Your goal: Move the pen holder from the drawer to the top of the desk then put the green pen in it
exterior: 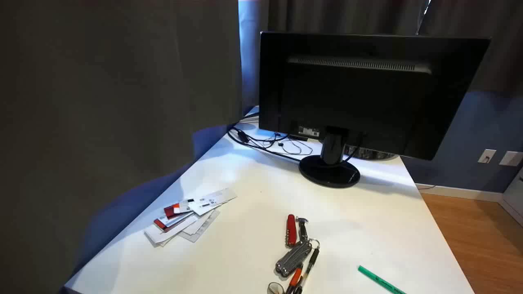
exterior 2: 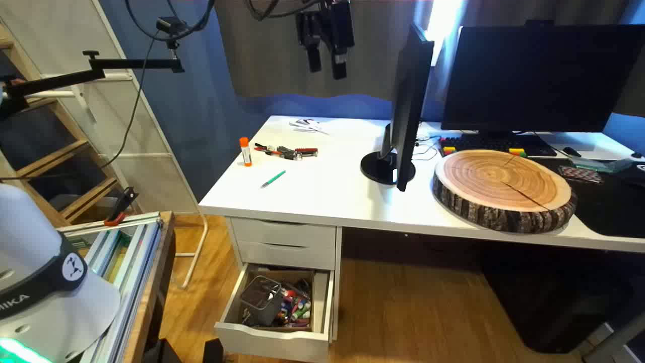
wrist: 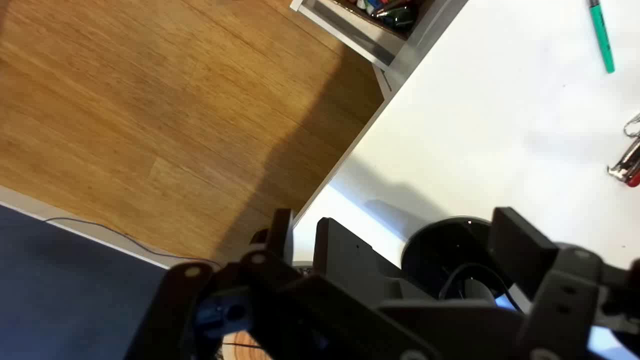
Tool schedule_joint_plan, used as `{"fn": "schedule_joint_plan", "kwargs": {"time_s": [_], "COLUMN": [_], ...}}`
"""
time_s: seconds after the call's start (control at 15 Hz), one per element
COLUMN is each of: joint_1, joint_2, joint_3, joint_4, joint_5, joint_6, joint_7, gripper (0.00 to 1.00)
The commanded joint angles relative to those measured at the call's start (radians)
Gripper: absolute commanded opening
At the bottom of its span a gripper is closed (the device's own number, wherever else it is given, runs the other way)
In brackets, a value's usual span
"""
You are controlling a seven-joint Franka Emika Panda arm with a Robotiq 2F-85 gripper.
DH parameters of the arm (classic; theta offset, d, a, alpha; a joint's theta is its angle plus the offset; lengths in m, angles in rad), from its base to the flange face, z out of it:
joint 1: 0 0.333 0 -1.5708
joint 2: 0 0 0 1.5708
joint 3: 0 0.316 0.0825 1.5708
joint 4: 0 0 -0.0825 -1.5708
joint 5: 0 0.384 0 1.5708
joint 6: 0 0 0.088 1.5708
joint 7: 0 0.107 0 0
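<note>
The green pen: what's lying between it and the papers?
A cluster of small tools lies between the green pen and the papers, as both exterior views show.

Desk [exterior 2: 322, 189] in all views (wrist's downward).

Wood slab [exterior 2: 505, 191] has side-on monitor [exterior 2: 412, 106] just beside it, front-facing monitor [exterior 2: 539, 78] behind, glue stick [exterior 2: 245, 153] and loose papers [exterior 2: 308, 125] well apart.

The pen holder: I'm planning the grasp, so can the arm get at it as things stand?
Probably yes: the drawer is open and nothing covers the pen holder, though the gripper must first come down past the desk.
</note>
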Motion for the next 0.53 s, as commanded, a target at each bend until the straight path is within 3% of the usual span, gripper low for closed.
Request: {"fn": "schedule_joint_plan", "kwargs": {"time_s": [0.0, 0.33, 0.47], "joint_1": [0.016, 0.016, 0.029], "joint_2": [0.001, 0.001, 0.072], "joint_3": [-0.015, -0.015, -0.029], "joint_4": [0.002, 0.002, 0.004], "joint_5": [-0.006, -0.006, 0.01], "joint_6": [-0.003, -0.003, -0.01], "joint_7": [0.005, 0.005, -0.074], "gripper": [1.0, 1.0, 1.0]}}
